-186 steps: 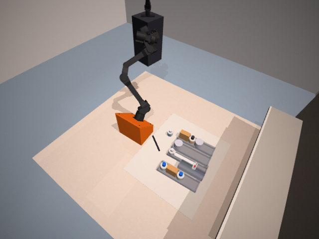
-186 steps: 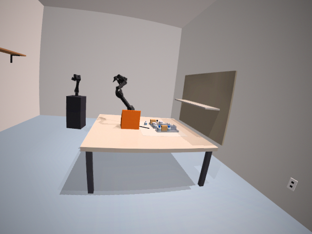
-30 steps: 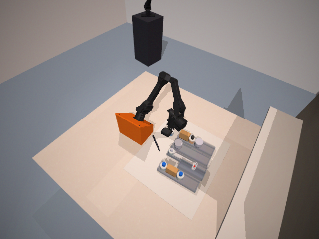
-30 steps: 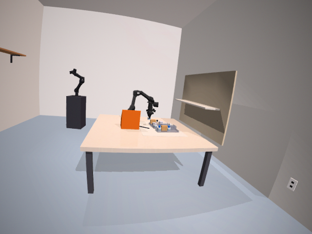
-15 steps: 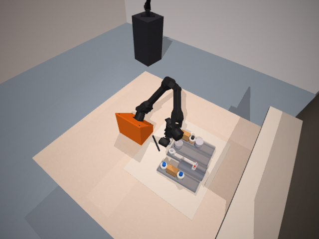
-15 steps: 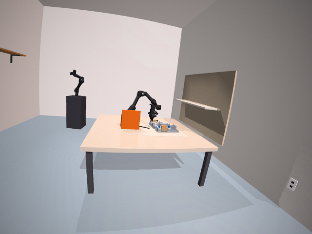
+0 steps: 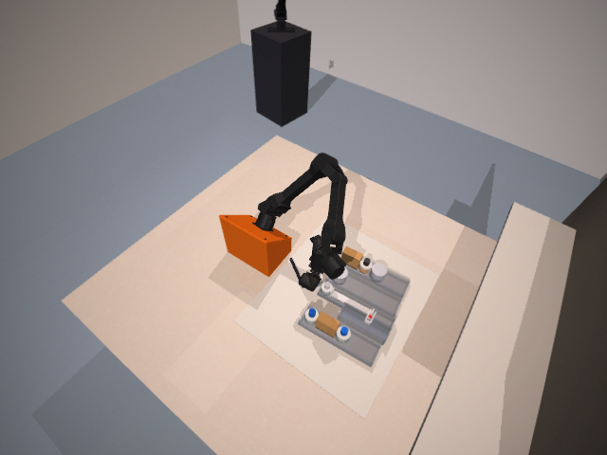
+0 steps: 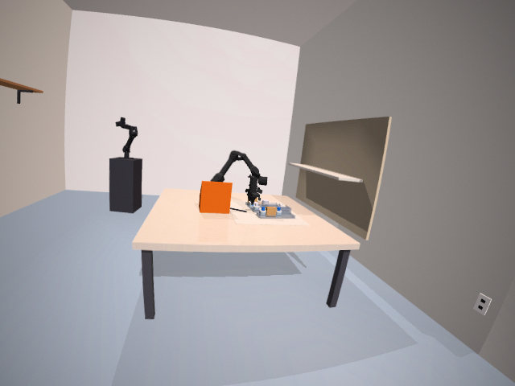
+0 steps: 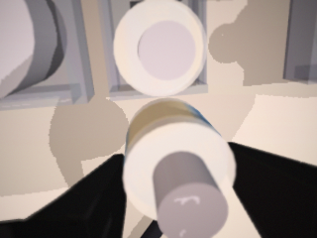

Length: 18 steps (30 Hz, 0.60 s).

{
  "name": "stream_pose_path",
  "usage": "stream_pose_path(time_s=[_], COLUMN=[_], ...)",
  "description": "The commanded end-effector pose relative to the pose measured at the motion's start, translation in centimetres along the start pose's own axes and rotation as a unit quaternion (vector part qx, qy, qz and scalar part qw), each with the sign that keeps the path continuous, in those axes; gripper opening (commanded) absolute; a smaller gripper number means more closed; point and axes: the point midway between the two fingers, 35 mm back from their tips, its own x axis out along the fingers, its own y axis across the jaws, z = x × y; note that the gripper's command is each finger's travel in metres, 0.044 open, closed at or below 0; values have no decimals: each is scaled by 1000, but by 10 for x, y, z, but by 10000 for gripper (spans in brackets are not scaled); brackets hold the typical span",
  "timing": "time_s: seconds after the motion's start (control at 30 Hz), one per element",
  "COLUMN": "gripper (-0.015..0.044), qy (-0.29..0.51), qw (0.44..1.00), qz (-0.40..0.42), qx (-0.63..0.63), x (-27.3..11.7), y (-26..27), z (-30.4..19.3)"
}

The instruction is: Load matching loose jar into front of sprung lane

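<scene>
Blue-grey floor (image 7: 122,122) (image 8: 83,269) surrounds my pale wooden table (image 7: 147,294) (image 8: 245,236), and a black pedestal (image 7: 282,78) (image 8: 125,184) beyond it carries a second arm (image 7: 281,9) (image 8: 132,133). My own arm (image 7: 337,200) (image 8: 226,166) reaches over from the orange box (image 7: 248,245) (image 8: 216,197) to the near end of the lanes on the white mat (image 7: 274,313) (image 8: 265,221) (image 9: 292,129).

I've got the gripper (image 7: 308,282) (image 8: 252,201) (image 9: 173,158) closed on the loose jar (image 9: 178,144), one finger on either side. Its grey cap faces my wrist camera, and I can see a tan and blue label below its white shoulder. It is outside the sprung lane (image 7: 365,323) (image 9: 117,89), just in front of the low front stop (image 9: 158,91). I can't tell how high its base sits.

Behind that stop is the lane jar (image 7: 326,287) (image 9: 160,50), white with a pale cap, with the long white pusher (image 7: 350,300) behind it. Two blue-capped jars (image 7: 343,334) (image 8: 278,211) stand in the outer lane with a tan block (image 7: 327,323) (image 8: 271,211) between them. On the other side, a wide pale jar (image 9: 15,45) stands in the neighbouring lane.
</scene>
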Motion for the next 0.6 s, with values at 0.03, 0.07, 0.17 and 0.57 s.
stream_pose_path(time_s=[0.03, 0.07, 0.17, 0.57], gripper=[0, 0, 0, 0], qy=[4, 4, 4, 4], qw=[1000, 1000, 1000, 1000], qz=[5, 5, 5, 4], qx=[5, 5, 5, 5], x=[11, 11, 11, 11], y=[1, 1, 1, 1], z=[-3, -3, -2, 2])
